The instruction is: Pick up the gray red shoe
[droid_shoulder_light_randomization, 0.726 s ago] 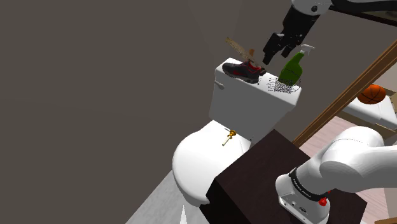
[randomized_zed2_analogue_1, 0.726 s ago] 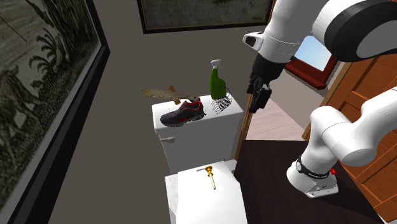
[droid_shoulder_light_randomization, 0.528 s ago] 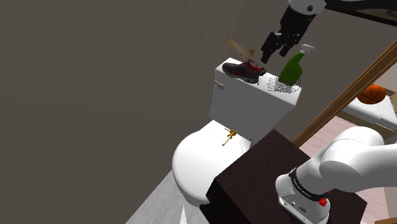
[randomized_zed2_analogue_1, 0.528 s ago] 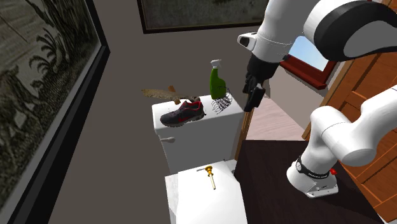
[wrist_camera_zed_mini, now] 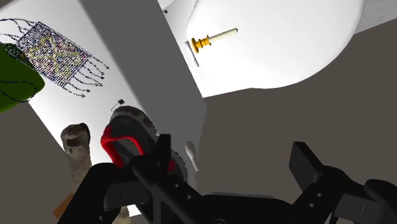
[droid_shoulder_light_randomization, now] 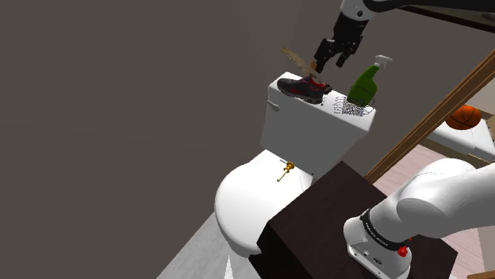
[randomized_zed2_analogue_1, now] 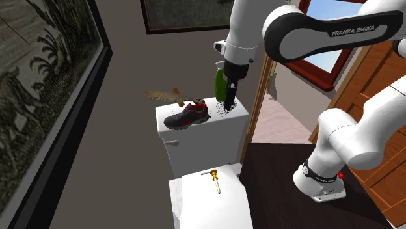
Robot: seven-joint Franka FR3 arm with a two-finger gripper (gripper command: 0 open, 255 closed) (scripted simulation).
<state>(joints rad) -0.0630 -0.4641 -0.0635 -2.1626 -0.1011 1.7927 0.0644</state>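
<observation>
Home bathroom. White toilet [droid_shoulder_light_randomization: 242, 198], lid closed, with its tank [droid_shoulder_light_randomization: 305, 139] against a plain grey wall [droid_shoulder_light_randomization: 119, 95]. Green spray bottle [droid_shoulder_light_randomization: 364, 84] stands on the tank top. One large dark-framed picture [randomized_zed2_analogue_1: 45, 84] hangs on the side wall, and a second framed picture [randomized_zed2_analogue_1: 195, 16] above the tank. Wooden door [randomized_zed2_analogue_1: 374, 110]. Red-brown window frame [randomized_zed2_analogue_1: 319, 71], blue sky behind it. Orange basketball [droid_shoulder_light_randomization: 462, 117] on a white ledge past the doorway.

Dark grey-and-red shoe [randomized_zed2_analogue_1: 187, 116] sits upright on the white toilet tank [randomized_zed2_analogue_1: 203, 148].
</observation>
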